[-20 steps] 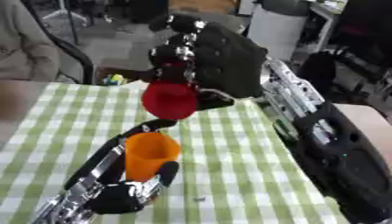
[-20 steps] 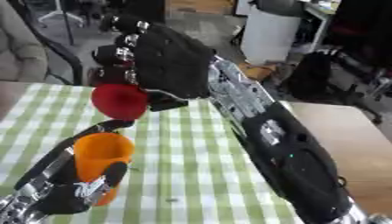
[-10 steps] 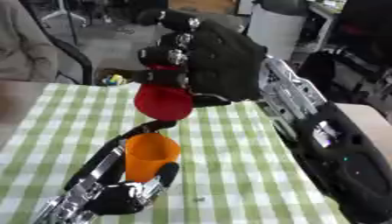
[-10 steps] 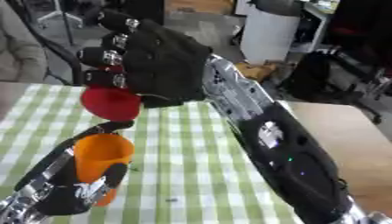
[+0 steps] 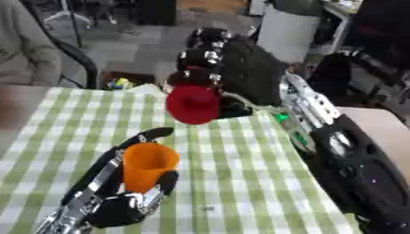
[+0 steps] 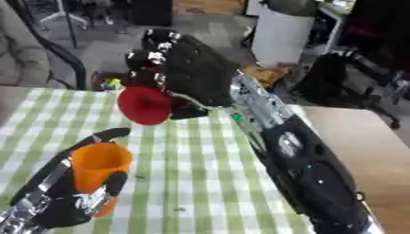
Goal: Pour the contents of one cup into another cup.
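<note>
My left hand (image 5: 120, 201) holds an orange cup (image 5: 146, 165) upright well above the green checked tablecloth (image 5: 232, 183) at lower left, fingers curled round it. My right hand (image 5: 232, 73) is shut on a red cup (image 5: 193, 103), lifted above and slightly right of the orange cup. The red cup is tipped over so its open mouth faces me. I cannot see any contents in either cup.
The bare wooden table (image 6: 360, 151) shows to the right of the cloth. My right forearm (image 5: 352, 169) runs along the cloth's right side. Chairs and bags stand on the floor beyond the far edge.
The background has not shifted, so the camera has stayed still. The red cup sits a little further right of the orange cup than before.
</note>
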### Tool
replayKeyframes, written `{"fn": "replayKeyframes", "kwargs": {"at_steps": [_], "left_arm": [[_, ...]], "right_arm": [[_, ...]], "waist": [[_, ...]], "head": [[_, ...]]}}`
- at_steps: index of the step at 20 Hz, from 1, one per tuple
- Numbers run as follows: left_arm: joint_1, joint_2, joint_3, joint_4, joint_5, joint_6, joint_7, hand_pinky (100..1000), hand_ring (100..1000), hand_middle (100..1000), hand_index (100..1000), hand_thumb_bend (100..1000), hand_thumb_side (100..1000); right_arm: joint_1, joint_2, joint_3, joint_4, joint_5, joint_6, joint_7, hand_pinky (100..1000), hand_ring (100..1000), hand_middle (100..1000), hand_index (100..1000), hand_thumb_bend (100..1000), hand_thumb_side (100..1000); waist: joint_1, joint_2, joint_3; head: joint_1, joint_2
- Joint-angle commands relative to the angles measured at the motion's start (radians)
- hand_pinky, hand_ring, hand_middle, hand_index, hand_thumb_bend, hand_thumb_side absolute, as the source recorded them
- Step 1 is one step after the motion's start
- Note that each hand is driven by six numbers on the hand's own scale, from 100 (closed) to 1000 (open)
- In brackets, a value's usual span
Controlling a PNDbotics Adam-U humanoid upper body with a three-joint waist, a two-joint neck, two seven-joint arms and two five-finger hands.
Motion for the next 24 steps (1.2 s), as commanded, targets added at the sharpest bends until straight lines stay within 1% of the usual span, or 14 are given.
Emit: {"fn": "replayKeyframes", "kwargs": {"at_steps": [1, 5, 6, 7, 9, 10, 11, 12, 13, 15, 16, 17, 20, 24], "left_arm": [[0.019, 0.027, 0.033, 0.020, -0.049, -0.019, 0.046, 304, 288, 315, 909, 100, 456], [0.054, 0.034, 0.060, 0.069, -0.115, -0.051, 0.117, 330, 308, 321, 908, 100, 510], [0.054, 0.032, 0.066, 0.084, -0.137, -0.060, 0.141, 333, 311, 322, 907, 100, 506], [0.050, 0.032, 0.073, 0.097, -0.162, -0.069, 0.166, 371, 338, 343, 907, 100, 460], [0.041, 0.035, 0.085, 0.120, -0.226, -0.089, 0.219, 405, 364, 367, 918, 100, 445], [0.037, 0.038, 0.091, 0.134, -0.261, -0.097, 0.243, 437, 384, 383, 923, 190, 451], [0.034, 0.040, 0.095, 0.148, -0.295, -0.105, 0.265, 478, 431, 428, 939, 388, 466], [0.030, 0.042, 0.099, 0.162, -0.330, -0.111, 0.285, 495, 451, 448, 947, 470, 472], [0.027, 0.044, 0.102, 0.175, -0.365, -0.117, 0.302, 585, 545, 545, 986, 743, 469], [0.024, 0.046, 0.109, 0.195, -0.419, -0.127, 0.323, 644, 617, 627, 1000, 901, 498], [0.023, 0.047, 0.114, 0.202, -0.435, -0.131, 0.333, 661, 654, 666, 1000, 995, 548], [0.023, 0.048, 0.120, 0.208, -0.446, -0.134, 0.343, 672, 686, 695, 1000, 1000, 608], [0.022, 0.053, 0.136, 0.217, -0.450, -0.139, 0.366, 680, 710, 732, 1000, 1000, 723], [0.027, 0.060, 0.162, 0.203, -0.421, -0.131, 0.394, 680, 705, 734, 1000, 991, 790]], "right_arm": [[0.020, -0.035, -0.074, 0.032, -0.186, -0.001, 0.061, 441, 307, 237, 454, 100, 100], [0.074, -0.038, -0.135, 0.048, -0.385, 0.064, 0.212, 401, 278, 212, 445, 100, 100], [0.084, -0.037, -0.143, 0.044, -0.425, 0.073, 0.244, 400, 278, 211, 444, 100, 100], [0.094, -0.034, -0.150, 0.038, -0.459, 0.081, 0.273, 390, 272, 205, 440, 100, 100], [0.111, -0.028, -0.159, 0.020, -0.519, 0.095, 0.321, 384, 268, 201, 438, 100, 100], [0.119, -0.025, -0.163, 0.009, -0.548, 0.102, 0.340, 380, 266, 199, 436, 100, 100], [0.126, -0.024, -0.165, -0.003, -0.576, 0.108, 0.358, 377, 265, 197, 435, 100, 100], [0.133, -0.022, -0.168, -0.016, -0.600, 0.114, 0.374, 377, 265, 197, 435, 100, 100], [0.141, -0.021, -0.172, -0.028, -0.623, 0.121, 0.389, 371, 261, 193, 431, 100, 100], [0.155, -0.019, -0.175, -0.049, -0.662, 0.133, 0.415, 366, 257, 189, 428, 100, 100], [0.163, -0.018, -0.176, -0.057, -0.681, 0.138, 0.426, 364, 255, 187, 427, 100, 100], [0.170, -0.018, -0.178, -0.065, -0.699, 0.144, 0.438, 359, 252, 183, 423, 100, 100], [0.195, -0.015, -0.181, -0.082, -0.750, 0.161, 0.470, 347, 244, 175, 416, 100, 100], [0.231, -0.009, -0.188, -0.089, -0.816, 0.188, 0.513, 328, 231, 161, 405, 100, 100]], "waist": [[0.009, -0.013, -0.003], [0.012, -0.010, -0.002], [0.012, -0.009, -0.002], [0.013, -0.008, -0.003], [0.013, -0.007, -0.004], [0.013, -0.006, -0.005], [0.014, -0.006, -0.006], [0.014, -0.005, -0.007], [0.014, -0.005, -0.008], [0.015, -0.004, -0.010], [0.015, -0.004, -0.011], [0.015, -0.003, -0.012], [0.014, -0.001, -0.014], [0.014, 0.000, -0.017]], "head": [[0.006, -0.011], [0.007, -0.012], [0.008, -0.012], [0.008, -0.013], [0.009, -0.014], [0.008, -0.015], [0.009, -0.016], [0.009, -0.017], [0.009, -0.017], [0.010, -0.018], [0.010, -0.019], [0.010, -0.019], [0.010, -0.020], [0.012, -0.021]]}}
